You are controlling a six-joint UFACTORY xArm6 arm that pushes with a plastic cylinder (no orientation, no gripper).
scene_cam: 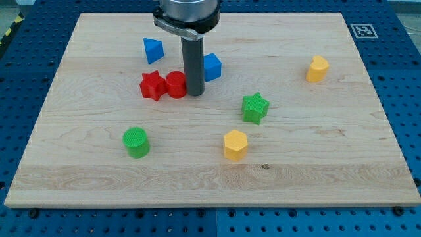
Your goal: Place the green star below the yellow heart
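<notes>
The green star (255, 108) lies right of the board's middle. The yellow heart (317, 68) lies toward the view's upper right, well above and right of the star. My tip (195, 93) stands left of the star and a little higher, right beside the red cylinder (176, 85) and just below-left of the blue cube (212, 66). The tip is apart from the star by roughly a block's width or two.
A red star (152, 85) touches the red cylinder's left side. A blue triangular block (152, 50) sits above them. A green cylinder (136, 142) lies at lower left. A yellow hexagon (235, 145) lies below the green star. The wooden board (79, 178) ends on blue pegboard.
</notes>
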